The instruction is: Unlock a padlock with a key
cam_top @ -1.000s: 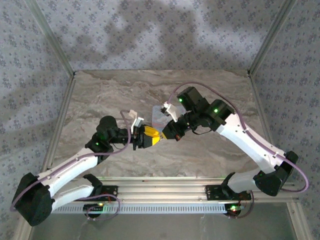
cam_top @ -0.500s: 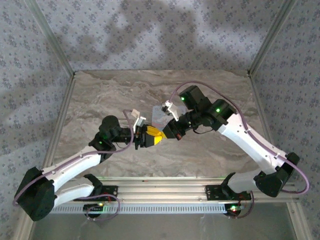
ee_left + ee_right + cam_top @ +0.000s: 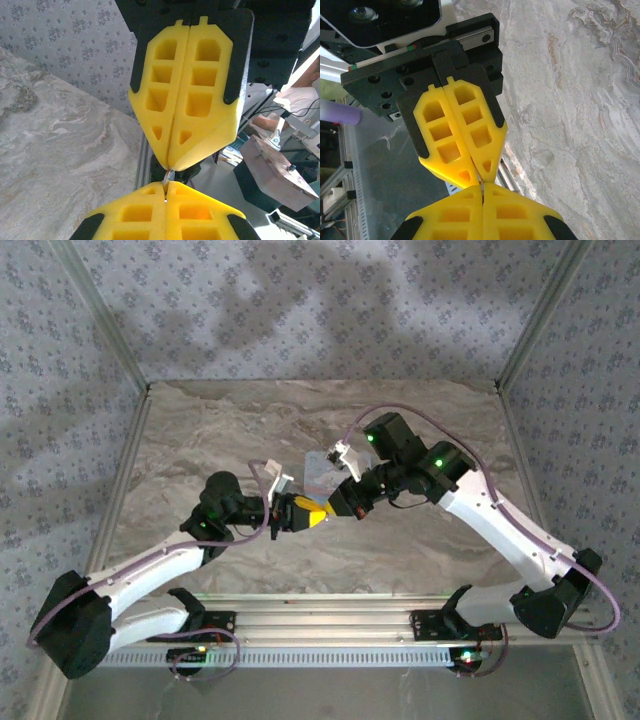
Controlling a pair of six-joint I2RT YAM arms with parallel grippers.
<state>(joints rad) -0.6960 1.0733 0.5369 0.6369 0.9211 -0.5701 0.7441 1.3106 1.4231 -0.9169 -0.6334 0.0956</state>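
Note:
My two grippers meet tip to tip above the middle of the marble table (image 3: 200,430). In the top view the left gripper (image 3: 307,515) points right and the right gripper (image 3: 331,508) points left. The key (image 3: 169,176) is a thin metal sliver bridging the two pairs of yellow fingertips. It comes out of the seam of the right gripper (image 3: 170,167) and enters the seam of my left gripper (image 3: 166,185). In the right wrist view the key (image 3: 482,185) shows as a hairline between my right gripper (image 3: 482,189) and the left one (image 3: 481,179). Both are shut on it. The padlock is hidden.
A pale blue tin (image 3: 318,474) lies on the table just behind the meeting fingertips. An aluminium rail (image 3: 330,615) with the arm bases runs along the near edge. Patterned walls and metal posts close in the far and side edges.
The left gripper's jaws have closed onto the key. Both grippers have barely moved and stay tip to tip.

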